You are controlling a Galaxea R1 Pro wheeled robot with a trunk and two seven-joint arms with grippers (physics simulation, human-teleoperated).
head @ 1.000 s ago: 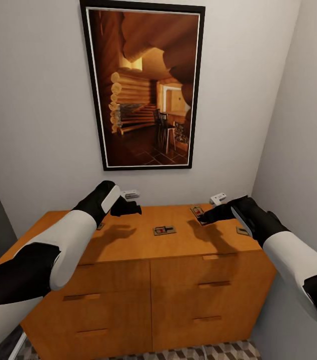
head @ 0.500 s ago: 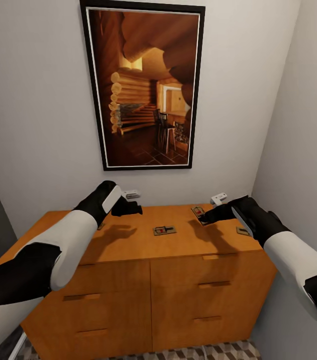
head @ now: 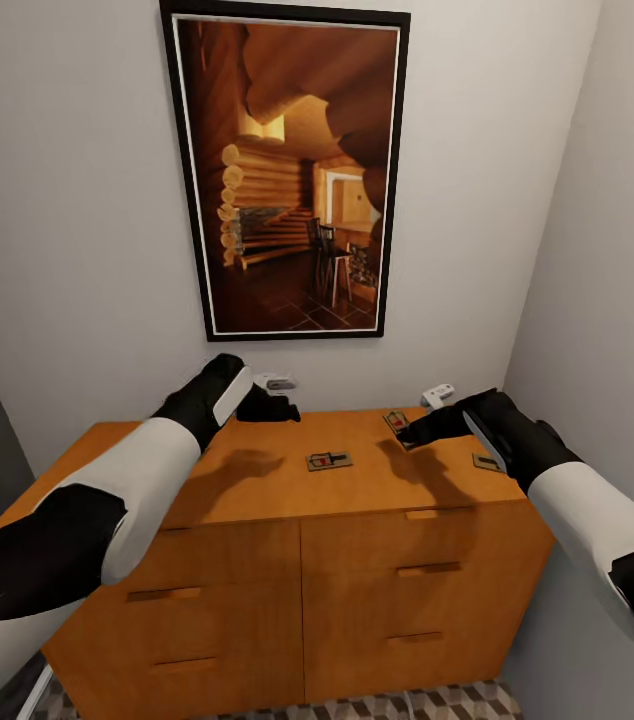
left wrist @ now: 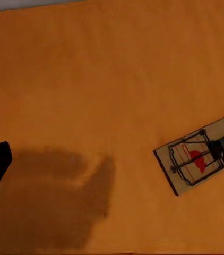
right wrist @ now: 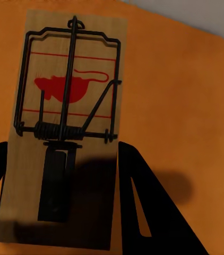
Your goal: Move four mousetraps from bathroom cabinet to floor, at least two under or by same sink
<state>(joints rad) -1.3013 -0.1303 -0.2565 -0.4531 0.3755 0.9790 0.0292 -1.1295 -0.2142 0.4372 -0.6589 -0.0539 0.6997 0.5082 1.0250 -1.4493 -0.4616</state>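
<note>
Your right gripper (head: 404, 436) hovers with jaws spread astride a mousetrap (right wrist: 64, 133) near the back of the cabinet (head: 287, 560) top. Your left gripper (head: 282, 408) hangs open above the cabinet top, beside a 2nd mousetrap (head: 328, 461). A 3rd trap (head: 484, 462) lies at the cabinet's right edge.
</note>
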